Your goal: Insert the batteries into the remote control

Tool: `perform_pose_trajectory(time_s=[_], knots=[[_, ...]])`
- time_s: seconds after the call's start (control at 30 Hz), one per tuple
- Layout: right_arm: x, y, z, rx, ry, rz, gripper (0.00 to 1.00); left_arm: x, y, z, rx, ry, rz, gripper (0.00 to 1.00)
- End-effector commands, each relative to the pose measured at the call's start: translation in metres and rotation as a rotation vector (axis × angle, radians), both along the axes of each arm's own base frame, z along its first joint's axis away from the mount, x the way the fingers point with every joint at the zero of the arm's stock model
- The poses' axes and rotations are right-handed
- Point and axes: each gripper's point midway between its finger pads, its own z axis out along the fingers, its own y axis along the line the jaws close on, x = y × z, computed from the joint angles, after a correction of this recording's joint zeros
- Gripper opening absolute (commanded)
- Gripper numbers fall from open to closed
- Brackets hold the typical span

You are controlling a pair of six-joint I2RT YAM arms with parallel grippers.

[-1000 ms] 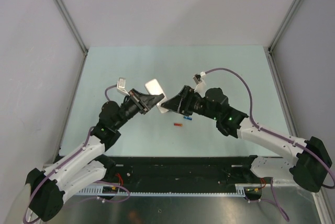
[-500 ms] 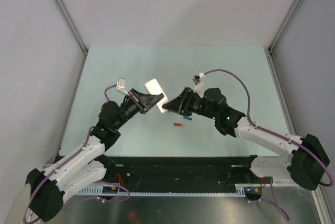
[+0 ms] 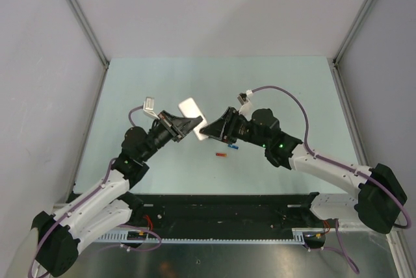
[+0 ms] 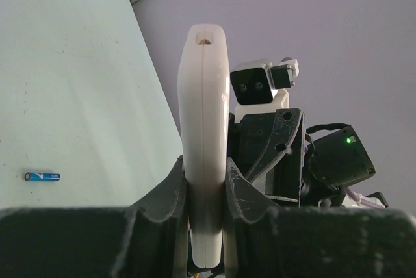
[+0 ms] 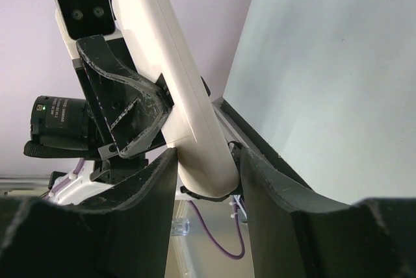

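1. Remote point(image 4: 203, 96) stands edge-on in my left claw point(image 4: 205, 177), fingers pinched against both faces, held above the table point(image 3: 279, 89).
2. My right claw point(image 5: 207, 158) faces the left and is closing on the same handset near one end.
3. Further out, a blue battery point(image 3: 232, 147) and an orange-red battery point(image 3: 221, 154) lie on the table, near each other.
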Motion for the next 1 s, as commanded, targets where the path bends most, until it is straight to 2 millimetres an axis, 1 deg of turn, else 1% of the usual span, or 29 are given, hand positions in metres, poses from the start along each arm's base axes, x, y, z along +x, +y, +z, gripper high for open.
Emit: perform_pose_trajectory(time_s=[0.0, 0.13, 0.23, 0.3, 0.4, 0.43, 0.5, 0.53, 0.73, 0.97], knots=[[0.004, 0.001, 0.010, 0.041, -0.019, -0.009, 0.49, -0.006, 0.001, 0.016, -0.037, -0.048, -0.016, 0.00], [0.005, 0.002, 0.011, 0.049, -0.014, -0.011, 0.51, -0.006, 0.001, 0.017, -0.039, -0.050, -0.015, 0.00], [0.007, 0.003, 0.011, 0.054, -0.011, -0.013, 0.51, -0.006, 0.001, 0.016, -0.036, -0.049, -0.016, 0.00], [0.007, 0.004, 0.009, 0.052, -0.001, -0.013, 0.49, -0.006, 0.000, 0.015, -0.035, -0.048, -0.016, 0.00], [0.007, 0.004, 0.003, 0.040, 0.007, -0.006, 0.42, -0.006, 0.002, 0.016, -0.034, -0.056, -0.009, 0.00], [0.005, 0.005, 0.000, 0.031, 0.012, 0.001, 0.37, -0.006, 0.003, 0.018, -0.037, -0.061, -0.005, 0.00], [0.002, 0.006, -0.002, 0.019, 0.006, 0.014, 0.33, -0.005, 0.005, 0.021, -0.038, -0.074, 0.009, 0.00], [0.001, 0.006, -0.004, 0.008, 0.010, 0.017, 0.29, -0.005, 0.005, 0.023, -0.040, -0.076, 0.013, 0.00], [-0.011, 0.006, -0.022, -0.069, -0.007, 0.073, 0.17, -0.001, 0.007, 0.035, -0.041, -0.109, 0.036, 0.00], [-0.035, 0.005, -0.039, -0.156, -0.063, 0.198, 0.15, 0.009, 0.011, 0.048, -0.041, -0.128, 0.055, 0.00]])
